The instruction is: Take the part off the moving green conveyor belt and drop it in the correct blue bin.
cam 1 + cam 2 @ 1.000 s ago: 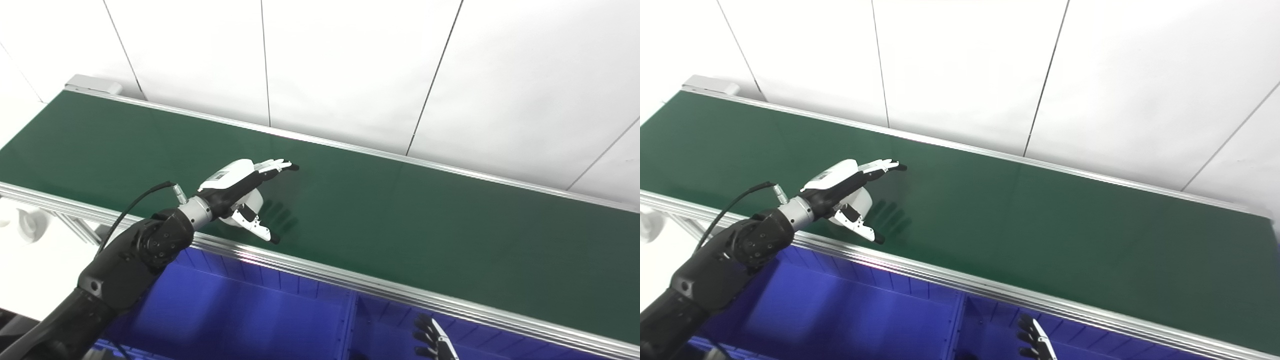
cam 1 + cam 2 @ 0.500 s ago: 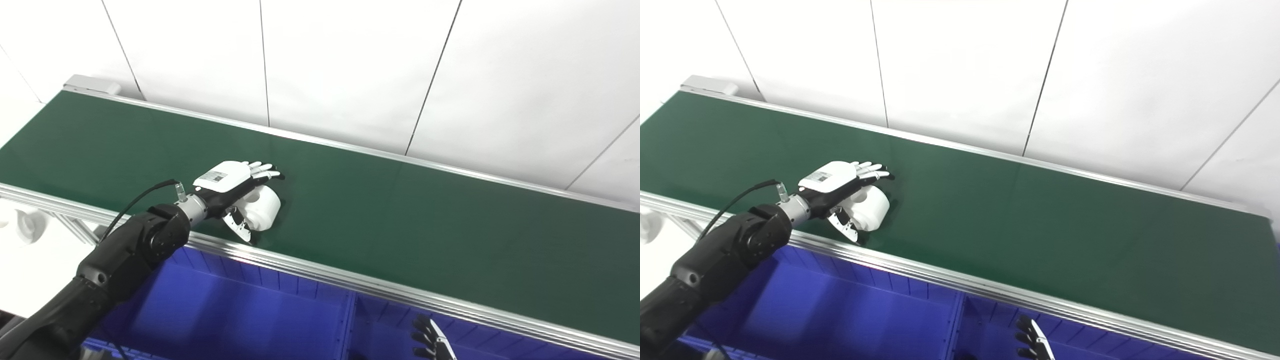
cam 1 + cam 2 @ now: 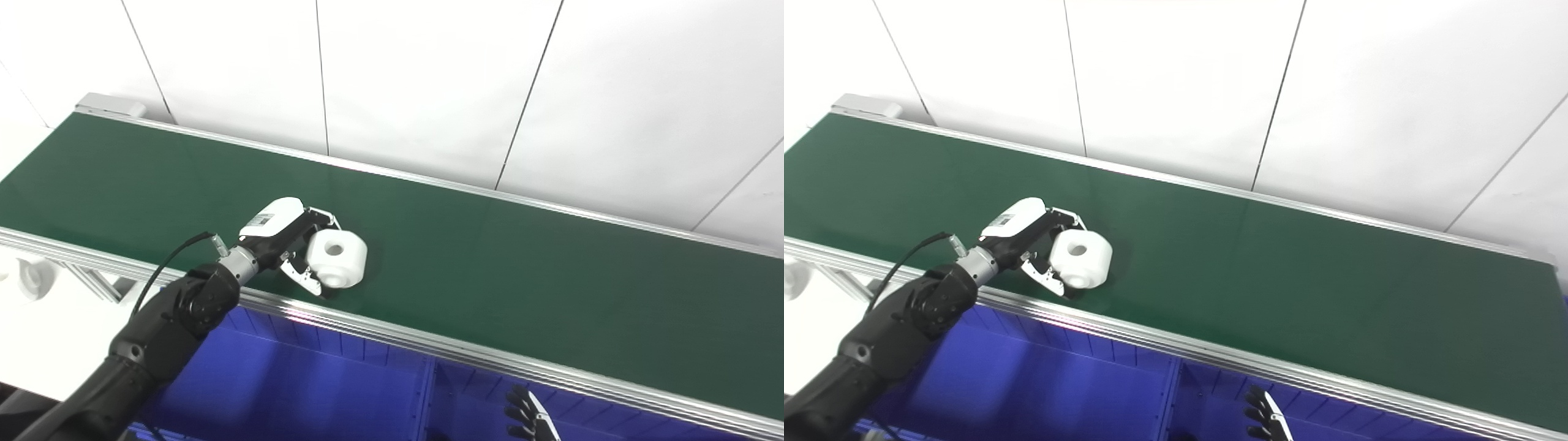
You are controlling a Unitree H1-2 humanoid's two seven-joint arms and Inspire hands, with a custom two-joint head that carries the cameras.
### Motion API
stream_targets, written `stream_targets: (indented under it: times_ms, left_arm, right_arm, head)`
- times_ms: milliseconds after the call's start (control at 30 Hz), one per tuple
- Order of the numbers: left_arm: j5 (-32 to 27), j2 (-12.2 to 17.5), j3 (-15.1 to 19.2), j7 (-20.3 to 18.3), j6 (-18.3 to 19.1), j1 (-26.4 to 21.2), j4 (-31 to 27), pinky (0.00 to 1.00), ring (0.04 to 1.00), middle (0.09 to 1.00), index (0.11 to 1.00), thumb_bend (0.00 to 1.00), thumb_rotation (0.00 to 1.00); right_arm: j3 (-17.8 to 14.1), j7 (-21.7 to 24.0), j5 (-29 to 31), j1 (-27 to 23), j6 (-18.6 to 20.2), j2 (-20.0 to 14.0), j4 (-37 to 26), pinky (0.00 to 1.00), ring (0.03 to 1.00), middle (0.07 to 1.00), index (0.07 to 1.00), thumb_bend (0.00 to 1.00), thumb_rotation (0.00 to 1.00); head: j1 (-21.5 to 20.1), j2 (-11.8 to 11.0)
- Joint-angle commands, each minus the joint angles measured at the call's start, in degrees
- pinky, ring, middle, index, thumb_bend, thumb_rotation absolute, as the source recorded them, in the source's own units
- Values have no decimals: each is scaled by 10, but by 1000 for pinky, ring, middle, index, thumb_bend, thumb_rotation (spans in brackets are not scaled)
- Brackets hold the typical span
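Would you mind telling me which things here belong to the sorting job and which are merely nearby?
Part of the job:
- white part, held by the left hand
- green belt
- blue bins

Merely nearby:
- right hand, waiting low over the bins
- white wall
- white wheel below the belt frame

A white panelled wall [image 3: 429, 79] rises behind the scene, split by thin dark seams that run upward and lean slightly. At far left, a small grey end cap [image 3: 110, 104] sits against the wall's foot. Low on the left, a pale floor area [image 3: 37, 343] shows, with a white rounded fitting [image 3: 27, 275] beside slanted silver frame struts [image 3: 92, 285].
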Motion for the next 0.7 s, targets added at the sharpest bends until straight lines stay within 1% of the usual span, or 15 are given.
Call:
stream_targets:
  times_ms: [0,67,167,267,367,433,500,533,567,600,633,667]
  left_arm:
    - [-27,-1,19,26,-29,-4,-15,326,386,473,522,494,0]
    - [-38,-11,26,39,-49,-3,-14,331,398,487,514,495,0]
    - [-56,-24,37,51,-79,1,-14,310,392,487,514,494,0]
    - [-78,-37,48,54,-86,12,-29,267,371,478,519,493,0]
    - [-114,-41,45,59,-91,27,-41,299,393,483,515,494,0]
    - [-126,-42,41,63,-91,44,-60,291,392,481,516,494,0]
    - [-138,-42,38,60,-91,59,-77,321,410,490,506,496,0]
    - [-138,-44,37,59,-91,75,-92,329,413,491,506,496,0]
    - [-138,-45,37,58,-91,86,-102,329,413,491,507,496,0]
    - [-133,-45,34,61,-91,102,-114,330,413,490,508,496,0]
    - [-130,-45,30,61,-91,120,-124,352,429,495,497,497,0]
    - [-129,-45,27,58,-91,133,-130,353,430,499,493,497,0]
  right_arm:
    - [-2,3,3,4,-34,3,-22,716,811,852,894,587,468]
    - [-1,3,4,5,-34,3,-23,713,809,851,892,590,468]
    - [-2,3,6,7,-34,4,-25,714,807,848,890,594,457]
    - [-2,3,5,9,-34,5,-27,714,807,848,890,585,438]
    - [-1,6,7,10,-34,5,-30,718,809,852,893,587,451]
    - [-1,3,3,11,-34,5,-31,710,804,849,890,591,462]
    - [0,4,2,13,-34,5,-35,711,805,852,891,591,473]
    - [1,5,3,14,-34,5,-38,711,807,855,892,592,471]
    - [1,5,5,15,-34,4,-39,711,807,855,892,593,471]
    - [-1,9,8,17,-32,7,-43,711,807,856,892,594,470]
    - [-3,12,8,20,-30,9,-47,716,808,856,891,600,459]
    - [-5,15,8,21,-28,11,-51,716,806,855,890,599,455]
  head:
    - [1,2]
    - [1,3]
    - [1,6]
    - [2,9]
    - [1,15]
    - [-3,24]
    - [-8,31]
    - [-14,38]
    - [-14,38]
    - [-21,47]
    - [-28,53]
    - [-32,57]
